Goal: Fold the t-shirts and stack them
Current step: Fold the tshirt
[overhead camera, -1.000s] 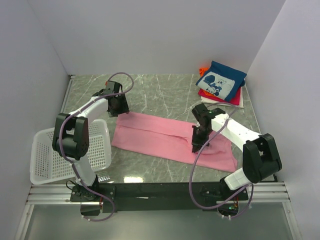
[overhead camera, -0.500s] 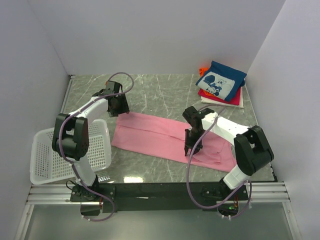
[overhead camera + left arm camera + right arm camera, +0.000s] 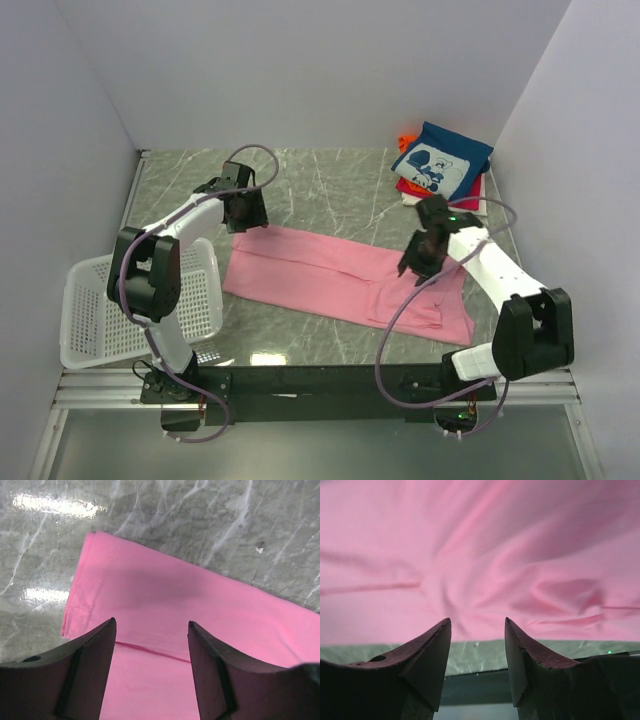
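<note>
1. The desk (image 3: 330,180) is grey-green marble with white veins, closed in by pale walls on three sides.
2. The pink t-shirt (image 3: 320,275) lies across the middle of the desk as a long, partly folded band. It slants from the far left down to the near right. Its left half is flat and smooth, with a fold line running along it. Its right end is rumpled into soft creases.
3. The white mesh basket (image 3: 100,320) sits at the near left corner, next to the left arm's base. Its right rim is close to the pink t-shirt's left end.
4. The stack of folded t-shirts is in the far right corner, well apart from the pink one.
   - The navy t-shirt (image 3: 445,160), with its white cartoon print facing up, is on top.
   - A red t-shirt (image 3: 408,188) and a white t-shirt (image 3: 486,200) show at the edges under it.
   - A bit of an orange t-shirt (image 3: 405,140) shows behind the stack.
5. The left fingers (image 3: 243,214) hang above the far left corner of the pink t-shirt. They are spread apart with only cloth and desk visible between them, so they grip nothing.
6. The right fingers (image 3: 416,266) are over the creased right part of the pink t-shirt, near its far edge. They are also parted, with the cloth lying free below the gap.
</note>
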`<control>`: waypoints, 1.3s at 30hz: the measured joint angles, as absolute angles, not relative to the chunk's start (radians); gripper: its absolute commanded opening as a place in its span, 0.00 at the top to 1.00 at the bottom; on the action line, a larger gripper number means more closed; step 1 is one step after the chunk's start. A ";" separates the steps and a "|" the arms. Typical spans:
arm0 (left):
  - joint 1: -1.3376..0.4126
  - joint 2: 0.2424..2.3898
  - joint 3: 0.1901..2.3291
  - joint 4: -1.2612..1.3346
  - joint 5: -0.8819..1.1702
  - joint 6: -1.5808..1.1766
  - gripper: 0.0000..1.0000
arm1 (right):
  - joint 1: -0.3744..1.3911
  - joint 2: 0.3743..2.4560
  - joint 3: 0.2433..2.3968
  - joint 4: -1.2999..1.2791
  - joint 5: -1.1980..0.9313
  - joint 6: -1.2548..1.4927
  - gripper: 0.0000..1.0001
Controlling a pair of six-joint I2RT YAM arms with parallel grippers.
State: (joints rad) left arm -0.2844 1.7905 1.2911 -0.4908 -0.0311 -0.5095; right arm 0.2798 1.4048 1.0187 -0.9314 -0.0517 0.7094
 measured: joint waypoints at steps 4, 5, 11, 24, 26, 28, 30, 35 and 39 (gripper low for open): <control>-0.285 1.794 1.301 -0.489 -0.018 -0.510 0.35 | 0.098 1.368 0.964 -0.896 -0.013 0.681 0.45; -0.285 1.799 1.305 -0.488 -0.013 -0.510 0.35 | 0.063 1.370 0.954 -0.883 -0.007 0.670 0.45; -0.284 1.872 1.332 -0.484 0.004 -0.510 0.35 | -0.073 1.408 0.939 -0.833 0.045 0.617 0.45; -0.261 1.898 1.334 -0.494 0.003 -0.509 0.35 | -0.178 1.541 0.942 -0.687 0.072 0.535 0.45; -0.256 1.898 1.334 -0.496 0.003 -0.509 0.35 | -0.181 1.562 0.945 -0.670 0.071 0.526 0.45; -0.251 1.898 1.334 -0.495 0.003 -0.509 0.35 | -0.184 1.578 0.950 -0.656 0.073 0.519 0.45; -0.247 1.899 1.334 -0.495 0.003 -0.509 0.35 | -0.187 1.594 0.958 -0.645 0.079 0.508 0.46; -0.244 1.921 1.334 -0.493 0.003 -0.509 0.35 | -0.203 1.622 0.969 -0.617 0.086 0.486 0.47; -0.235 1.937 1.327 -0.490 0.004 -0.510 0.35 | -0.223 1.626 0.973 -0.598 0.075 0.465 0.51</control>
